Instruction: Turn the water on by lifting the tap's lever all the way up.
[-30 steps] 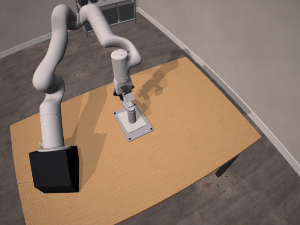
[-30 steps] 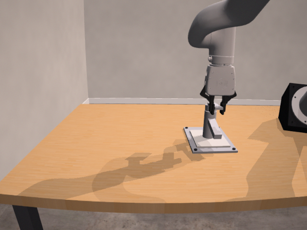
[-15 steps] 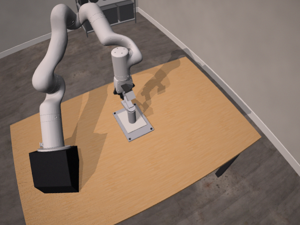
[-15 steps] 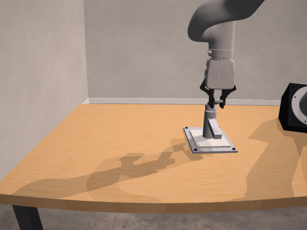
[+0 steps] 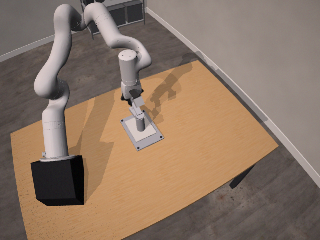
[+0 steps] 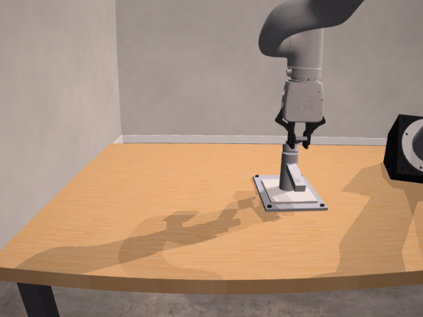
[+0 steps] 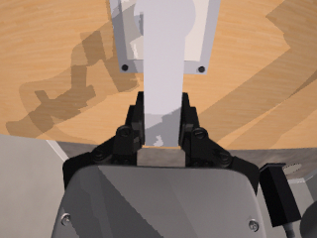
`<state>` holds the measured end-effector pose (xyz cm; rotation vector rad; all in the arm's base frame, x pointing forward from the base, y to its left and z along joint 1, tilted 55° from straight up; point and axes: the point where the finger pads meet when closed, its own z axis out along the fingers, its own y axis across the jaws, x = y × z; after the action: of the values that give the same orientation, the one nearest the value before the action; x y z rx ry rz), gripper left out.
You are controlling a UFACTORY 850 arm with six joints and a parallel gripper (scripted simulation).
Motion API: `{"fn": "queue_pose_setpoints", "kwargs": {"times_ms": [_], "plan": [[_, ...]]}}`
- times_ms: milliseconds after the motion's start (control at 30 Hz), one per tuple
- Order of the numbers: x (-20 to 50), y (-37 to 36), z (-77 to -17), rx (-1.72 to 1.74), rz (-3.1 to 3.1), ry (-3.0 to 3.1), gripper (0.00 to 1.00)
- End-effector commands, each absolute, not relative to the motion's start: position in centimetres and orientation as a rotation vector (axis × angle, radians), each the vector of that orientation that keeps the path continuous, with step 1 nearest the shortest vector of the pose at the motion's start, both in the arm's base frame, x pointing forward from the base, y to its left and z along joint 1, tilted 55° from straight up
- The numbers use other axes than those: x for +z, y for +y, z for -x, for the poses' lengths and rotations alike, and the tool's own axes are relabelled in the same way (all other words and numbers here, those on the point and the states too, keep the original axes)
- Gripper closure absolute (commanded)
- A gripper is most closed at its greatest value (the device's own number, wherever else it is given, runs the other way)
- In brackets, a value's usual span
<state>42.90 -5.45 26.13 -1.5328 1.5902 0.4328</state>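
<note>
The hand (image 6: 299,139) is clamped on the lever (image 7: 162,102), which runs forward from between its fingers to the tap (image 6: 289,167) below. The grasp looks done; the lever seems partly raised, and finishing the lift probably remains.

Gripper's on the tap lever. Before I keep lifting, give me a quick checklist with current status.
1. Gripper shut on lever: ok.
2. Fingers on opposite side edges of the lever: ok.
3. Grip sits at the lever's free end, away from the tap body: ok.
4. Base plate flat on table: ok.
5. Lever fully up: cannot tell.
</note>
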Motion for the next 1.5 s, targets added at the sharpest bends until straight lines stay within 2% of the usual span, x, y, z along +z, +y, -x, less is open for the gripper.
{"fn": "queue_pose_setpoints", "kwargs": {"times_ms": [0,200,233,1467], "plan": [[26.16,-5.54,-42.93,0.431,1.533,1.59,1.0],[26.16,-5.54,-42.93,0.431,1.533,1.59,1.0],[26.16,-5.54,-42.93,0.431,1.533,1.59,0.32],[26.16,-5.54,-42.93,0.431,1.533,1.59,0.32]]}}
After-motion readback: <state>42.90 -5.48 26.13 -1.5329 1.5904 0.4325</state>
